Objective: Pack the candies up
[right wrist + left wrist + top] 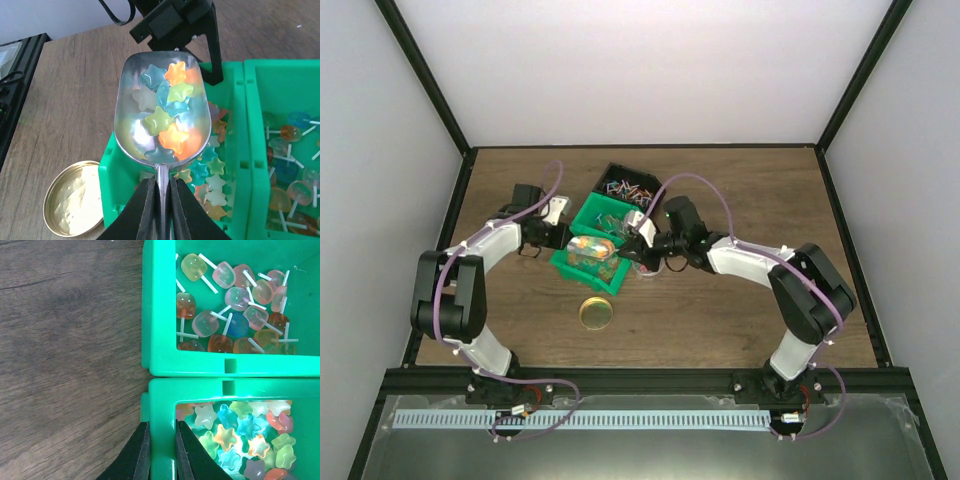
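The candies are small star-shaped sweets in mixed colours. Many lie in the near green bin (162, 400), shown in the left wrist view (240, 432) and the top view (590, 252). My right gripper (161, 200) is shut on the handle of a silver metal scoop (127, 107). The scoop holds several candies (167, 107) above that bin (115, 175). My left gripper (161, 452) is shut on the bin's left wall, one finger inside and one outside. In the top view the left gripper (557, 243) and the right gripper (632, 246) stand on either side of the bin.
A second green bin (160, 315) of lollipops (235, 310) adjoins the first. A black bin (625, 185) with several small items stands behind them. A round gold lid (75, 200) lies on the wooden table in front of the bins, also in the top view (597, 313).
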Tool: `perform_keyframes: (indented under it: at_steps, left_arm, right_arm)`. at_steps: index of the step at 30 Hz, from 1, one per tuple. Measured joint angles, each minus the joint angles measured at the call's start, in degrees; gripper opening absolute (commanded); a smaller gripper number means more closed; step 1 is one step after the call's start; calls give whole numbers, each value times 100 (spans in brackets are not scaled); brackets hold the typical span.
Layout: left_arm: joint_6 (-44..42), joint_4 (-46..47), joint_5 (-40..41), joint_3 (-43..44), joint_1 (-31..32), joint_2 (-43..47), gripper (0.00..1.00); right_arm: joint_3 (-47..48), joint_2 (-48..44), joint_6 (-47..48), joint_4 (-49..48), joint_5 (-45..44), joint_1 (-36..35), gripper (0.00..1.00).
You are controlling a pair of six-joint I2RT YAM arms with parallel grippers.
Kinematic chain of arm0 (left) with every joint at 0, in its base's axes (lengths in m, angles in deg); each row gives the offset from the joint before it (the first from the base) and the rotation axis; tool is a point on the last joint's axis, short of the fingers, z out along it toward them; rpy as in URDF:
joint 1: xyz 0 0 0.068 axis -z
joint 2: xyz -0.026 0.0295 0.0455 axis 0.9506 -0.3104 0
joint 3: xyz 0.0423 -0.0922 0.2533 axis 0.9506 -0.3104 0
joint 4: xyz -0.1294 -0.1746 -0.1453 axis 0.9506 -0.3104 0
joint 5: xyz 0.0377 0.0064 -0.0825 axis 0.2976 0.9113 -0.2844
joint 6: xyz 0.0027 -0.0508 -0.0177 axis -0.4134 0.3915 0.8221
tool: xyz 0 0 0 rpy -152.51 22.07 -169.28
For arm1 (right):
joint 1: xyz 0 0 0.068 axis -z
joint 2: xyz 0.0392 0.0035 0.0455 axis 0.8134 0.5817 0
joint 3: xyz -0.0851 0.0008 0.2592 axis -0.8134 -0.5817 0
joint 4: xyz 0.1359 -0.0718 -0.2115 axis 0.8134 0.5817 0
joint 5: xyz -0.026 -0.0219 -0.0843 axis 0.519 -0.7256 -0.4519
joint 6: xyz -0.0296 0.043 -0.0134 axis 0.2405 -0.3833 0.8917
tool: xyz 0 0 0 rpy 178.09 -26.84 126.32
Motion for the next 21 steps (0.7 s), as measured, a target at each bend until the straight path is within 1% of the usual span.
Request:
perform_keyframes:
  at_steps: [8, 21]
  left_arm:
    - [0, 2, -11, 35, 0, -35, 4]
    - [-4, -17, -42, 85, 0, -76, 4]
  right_arm:
    - [98, -286, 87, 240, 61, 188, 1]
    - [-160, -1497, 575, 966, 186, 605, 1]
